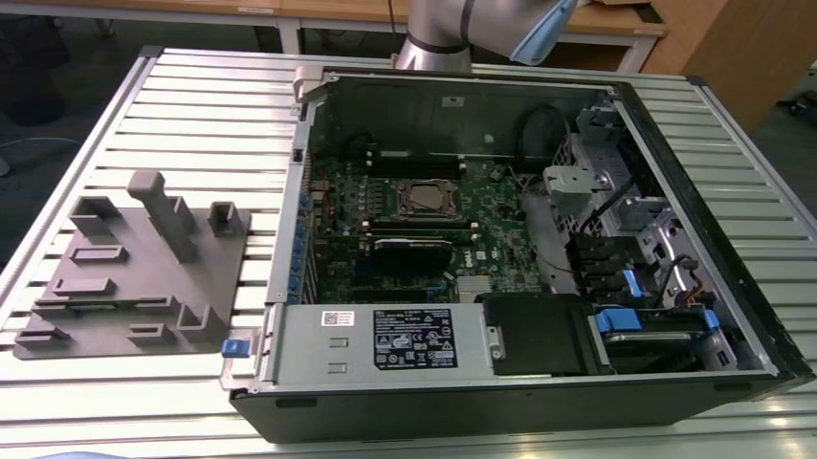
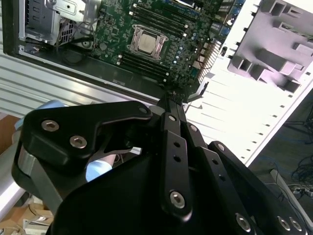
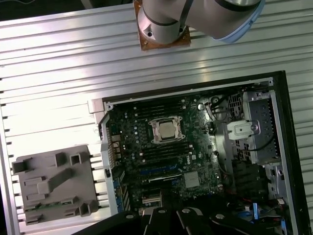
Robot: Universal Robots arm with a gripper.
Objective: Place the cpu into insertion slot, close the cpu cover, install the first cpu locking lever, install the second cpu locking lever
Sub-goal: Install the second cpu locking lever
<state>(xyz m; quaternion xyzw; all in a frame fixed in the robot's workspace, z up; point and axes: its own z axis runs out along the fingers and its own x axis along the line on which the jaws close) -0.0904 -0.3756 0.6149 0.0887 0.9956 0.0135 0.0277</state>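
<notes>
Second wrist view puts your gripper (image 2: 168,100) with jaws pressed together on nothing, high above the case. Ahead of the tips, well apart, the cpu (image 2: 145,43) sits in the insertion slot (image 2: 135,34) on the motherboard (image 2: 168,54).

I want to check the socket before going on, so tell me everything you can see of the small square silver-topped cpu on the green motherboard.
The small flat square cpu with a silver-grey metal top lies level in the silver-rimmed insertion slot near the middle of the green motherboard, inside the open computer case. The thin silver metal cpu cover frames its edges, leaving its top exposed. Long black memory slots run along two sides. The black gripper hangs well above, touching nothing.
</notes>
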